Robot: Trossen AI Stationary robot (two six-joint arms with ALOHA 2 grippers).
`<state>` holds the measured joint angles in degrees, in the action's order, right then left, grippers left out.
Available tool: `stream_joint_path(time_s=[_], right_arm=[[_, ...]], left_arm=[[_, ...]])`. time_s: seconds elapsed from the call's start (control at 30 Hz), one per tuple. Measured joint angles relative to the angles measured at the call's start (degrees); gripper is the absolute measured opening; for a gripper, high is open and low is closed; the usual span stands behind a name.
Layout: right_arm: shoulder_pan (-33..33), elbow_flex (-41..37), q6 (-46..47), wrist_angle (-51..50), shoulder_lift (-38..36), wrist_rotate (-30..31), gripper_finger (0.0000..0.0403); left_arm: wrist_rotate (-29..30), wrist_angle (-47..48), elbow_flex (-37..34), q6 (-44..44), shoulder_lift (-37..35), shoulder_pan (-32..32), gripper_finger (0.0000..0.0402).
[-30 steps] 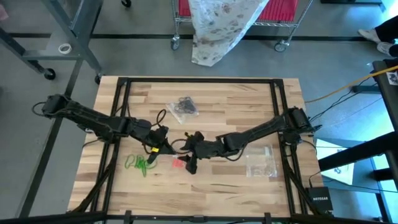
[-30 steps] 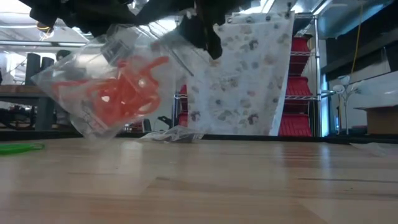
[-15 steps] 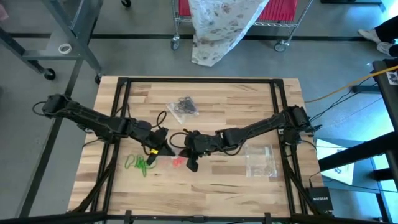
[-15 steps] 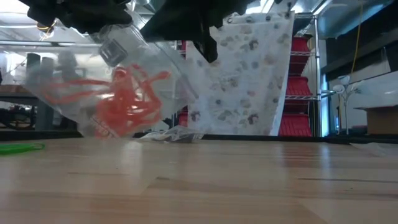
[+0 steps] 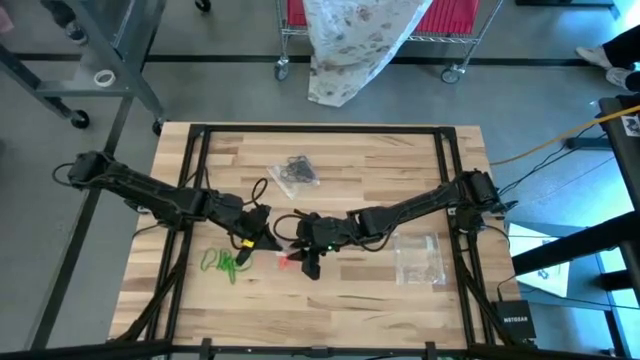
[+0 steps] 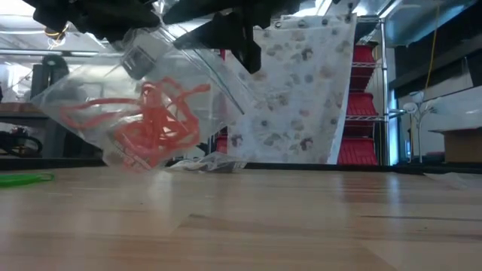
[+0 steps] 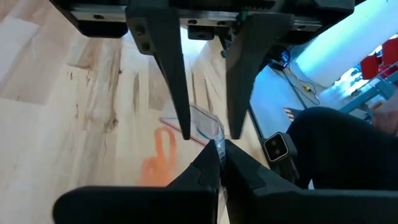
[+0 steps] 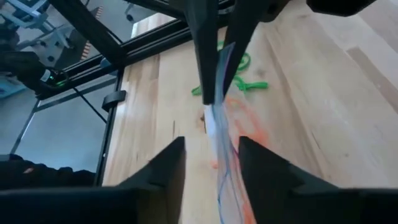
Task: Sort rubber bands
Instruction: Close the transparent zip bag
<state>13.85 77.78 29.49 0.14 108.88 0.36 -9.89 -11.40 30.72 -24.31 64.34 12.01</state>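
Note:
A clear plastic bag [image 6: 135,113] with orange-red rubber bands [image 6: 154,120] inside hangs above the table's middle. My left gripper [image 7: 219,152] is shut on it. My right gripper [image 8: 211,158] faces the left one, open, with a finger on either side of the bag's upper edge [image 8: 217,134]. Green rubber bands [image 5: 225,263] lie loose on the wood near the left arm. Another clear bag with black rubber bands [image 5: 293,172] lies toward the far edge. My left gripper pinches the bag's upper edge [image 7: 211,132] between its two fingertips, coming slanting down from the table's left. The bag hangs tilted below the fingers, clear of the table [image 6: 241,226]. My right gripper: whether a finger [image 7: 180,112] touches the bag, I cannot tell.
A further clear bag [image 5: 418,258] lies flat on the table's right part, under the right arm. A black cable [image 5: 262,188] loops near the left wrist. Beyond the far edge stands a wire cart with a patterned cloth [image 5: 350,40].
The bag has swayed under my left gripper: it hung steeper half a second ago and now tilts again, with the orange-red bands shifting inside. My right gripper has turned a little at the wrist toward the bag's top. My left gripper has kept still.

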Motion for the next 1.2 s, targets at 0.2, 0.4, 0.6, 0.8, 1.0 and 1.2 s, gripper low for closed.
stream_joint_path(time_s=[0.2,0.4,0.6,0.8,1.0,1.2], right_arm=[[0.0,0.0,-2.7,-0.3,0.0,0.5,0.0156],[0.0,0.0,-2.8,-0.3,0.0,-1.8,0.0122],[0.4,0.0,-2.7,-0.3,0.0,-1.9,0.0115],[0.4,0.0,-3.0,-0.4,0.0,1.0,0.0114],[0.4,0.0,-3.0,-1.6,0.0,1.8,0.0088],[0.4,-0.1,-3.4,-0.2,0.1,0.8,0.0039]], left_arm=[[0.0,0.2,0.0,1.6,0.0,0.0,0.0],[0.1,0.0,0.0,5.0,0.0,0.0,0.0],[1.8,-1.4,0.0,4.9,0.0,-0.1,0.0],[2.1,-1.7,0.0,3.7,0.0,0.0,0.0],[2.6,-1.5,0.0,3.3,0.0,-0.1,0.0],[2.6,-1.0,0.0,3.3,0.0,0.0,0.0]])
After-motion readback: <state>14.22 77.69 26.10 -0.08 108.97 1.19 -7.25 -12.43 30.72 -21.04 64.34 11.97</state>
